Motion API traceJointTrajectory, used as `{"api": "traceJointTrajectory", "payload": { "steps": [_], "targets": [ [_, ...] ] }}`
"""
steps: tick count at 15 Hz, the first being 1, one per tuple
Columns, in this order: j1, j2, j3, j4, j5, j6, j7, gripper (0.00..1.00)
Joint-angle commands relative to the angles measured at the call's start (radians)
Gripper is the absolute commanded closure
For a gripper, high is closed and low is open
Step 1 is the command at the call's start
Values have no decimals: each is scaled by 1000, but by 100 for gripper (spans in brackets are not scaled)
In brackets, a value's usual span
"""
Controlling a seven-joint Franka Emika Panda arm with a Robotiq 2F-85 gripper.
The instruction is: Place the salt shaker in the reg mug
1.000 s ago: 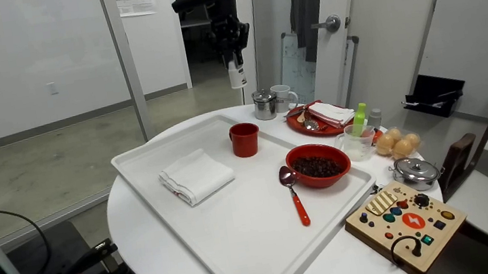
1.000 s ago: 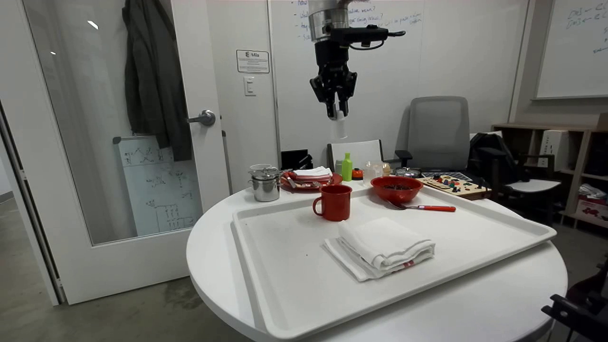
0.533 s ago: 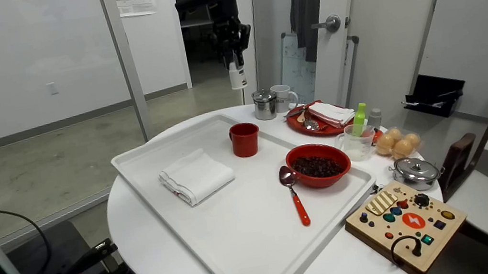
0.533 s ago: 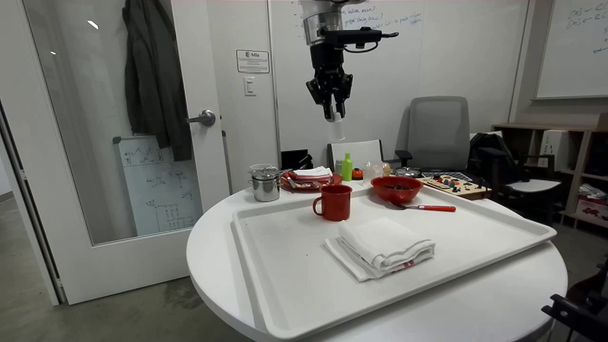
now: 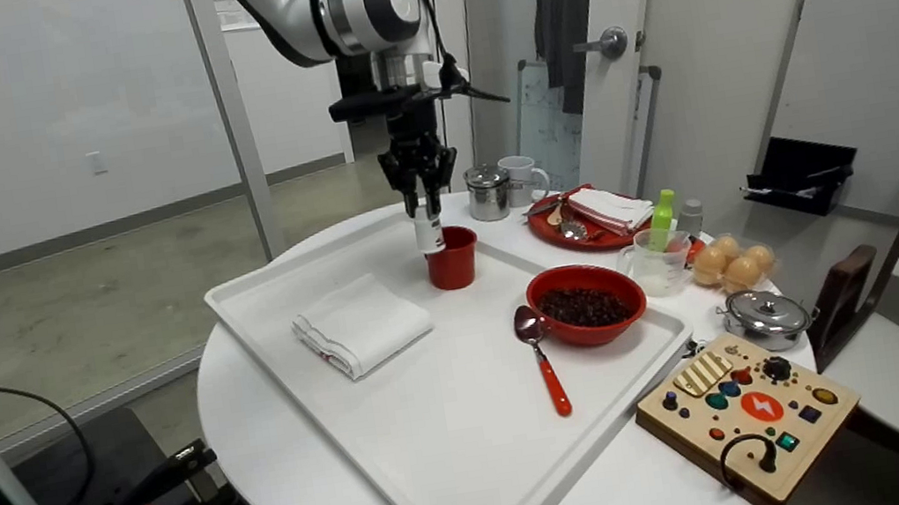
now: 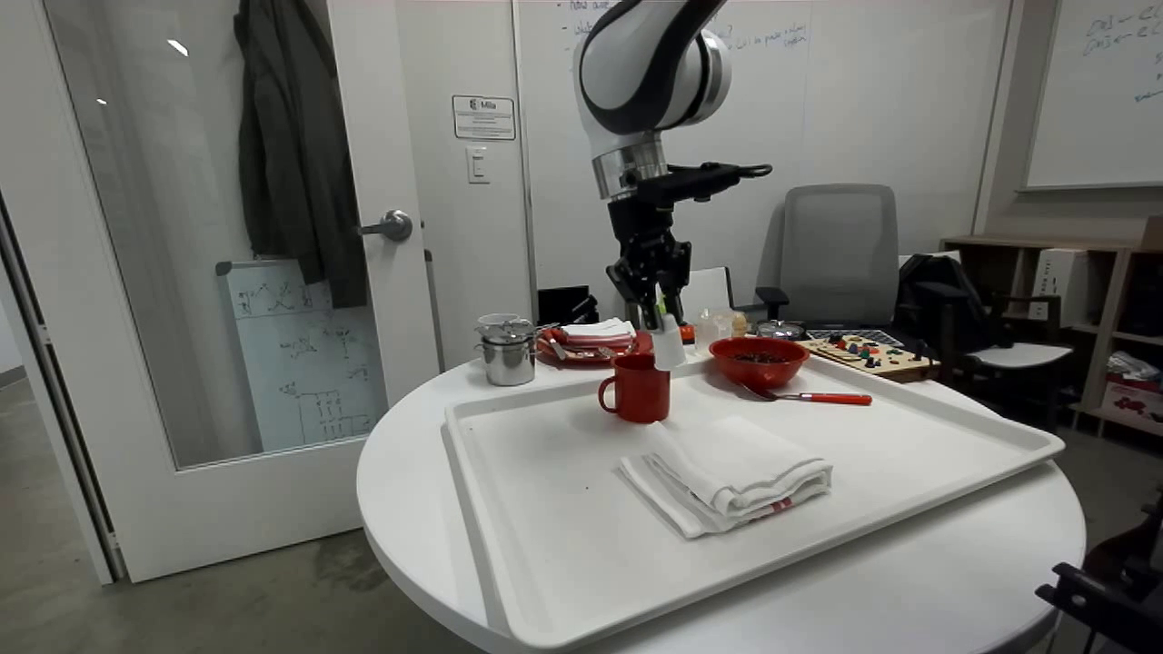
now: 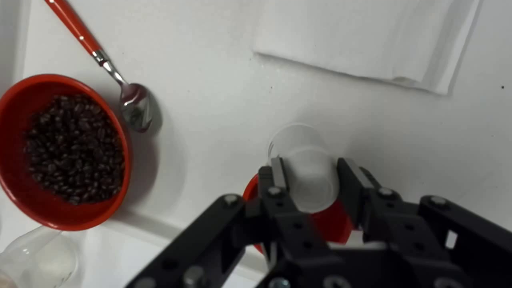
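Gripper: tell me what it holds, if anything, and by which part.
The gripper holds the shaker by its upper end; the lower part sticks out below.

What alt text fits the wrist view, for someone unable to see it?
A gripper holds a whitish salt shaker, partly hiding a red mug. On the picture's left is a red bowl of dark beans with a red-handled spoon beside it; a folded white cloth lies at upper right.

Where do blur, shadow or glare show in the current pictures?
Wrist view: the pincer blurs toward the bottom edge, and a soft shadow lies beside the red bowl; in an exterior view, small bright glints sit high on the glass door; there the salt shaker shows little detail.
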Motion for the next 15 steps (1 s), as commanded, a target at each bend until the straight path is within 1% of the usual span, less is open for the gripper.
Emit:
{"api": "traceJointTrajectory", "payload": {
  "steps": [1, 7, 10, 13, 15],
  "targets": [
    [17, -7, -15, -28, 13, 27, -2, 85],
    [22, -73, -6, -26, 14, -7, -29, 86],
    [31, -100, -9, -27, -1, 11, -21, 86],
    [43, -120, -19, -36, -25, 59, 15, 85],
    [43, -128, -20, -38, -22, 73, 22, 86]
  ]
}}
